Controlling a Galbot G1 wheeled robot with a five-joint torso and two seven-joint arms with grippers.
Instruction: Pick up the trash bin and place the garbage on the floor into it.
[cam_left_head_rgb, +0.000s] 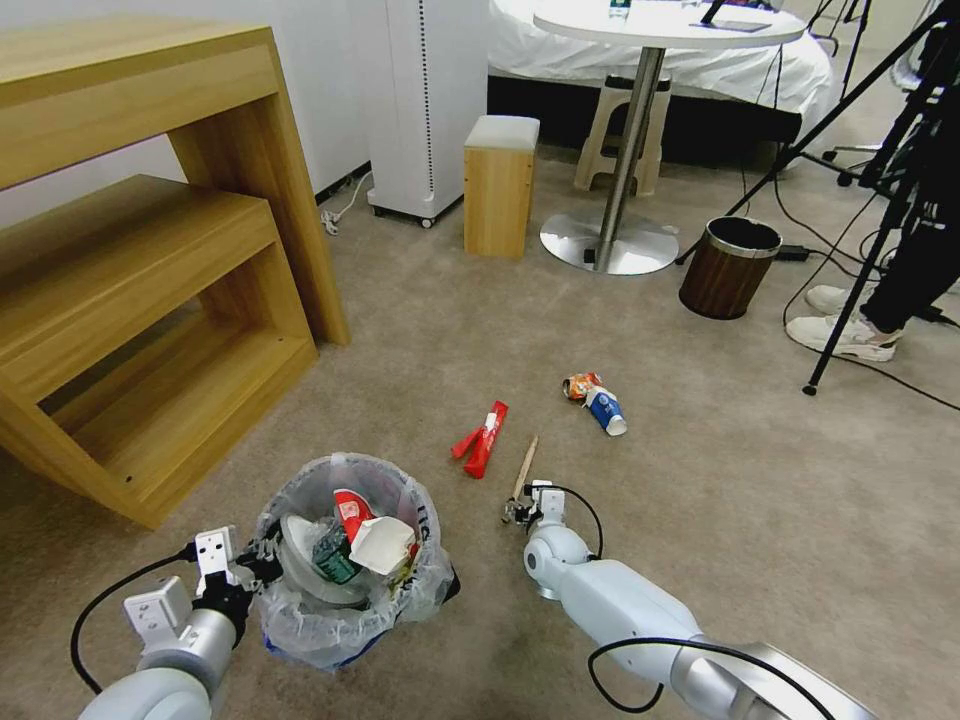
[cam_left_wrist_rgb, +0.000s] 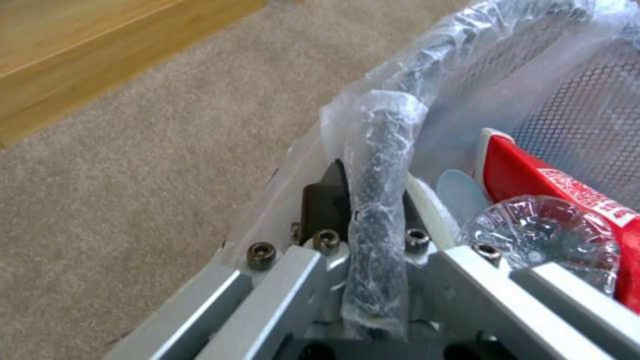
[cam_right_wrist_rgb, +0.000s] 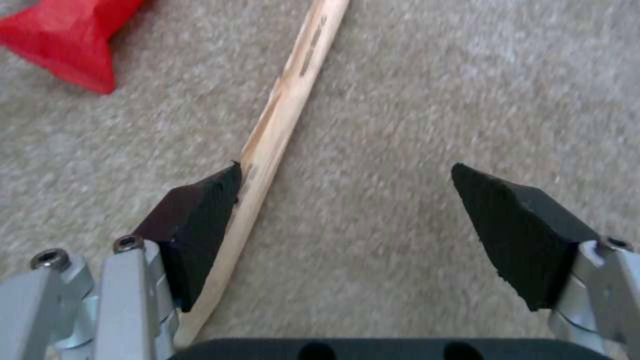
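We see the trash bin (cam_left_head_rgb: 345, 560) on the floor (cam_left_head_rgb: 700, 500) in front of the robot, its crinkly bag lining bulging over the rim. Inside it lie a red-white paper cup (cam_left_head_rgb: 352, 512), a clear bottle with a green label (cam_left_head_rgb: 335, 560), a crumpled white wrapper (cam_left_head_rgb: 382, 545) and a pale rounded piece beside them. The left tool (cam_left_wrist_rgb: 373, 200) pinches the bag-covered rim of the bin, 1 pad outside and 1 inside; the wrist view shows dark mesh under the plastic.

Still on the carpet are 4 pieces of garbage: a red packet (cam_left_head_rgb: 482, 438), a wooden stick (cam_left_head_rgb: 525, 468), a blue-white paper cup (cam_left_head_rgb: 606, 410) and a crumpled orange can (cam_left_head_rgb: 580, 385) touching it. The right tool (cam_right_wrist_rgb: 347, 200) sits low over the near end of the stick, its pads spread wide; one pad (cam_right_wrist_rgb: 193, 225) touches the stick's side.

A brown wood-grain bin (cam_left_head_rgb: 728, 266) stands well apart, near a round tabletop's base.
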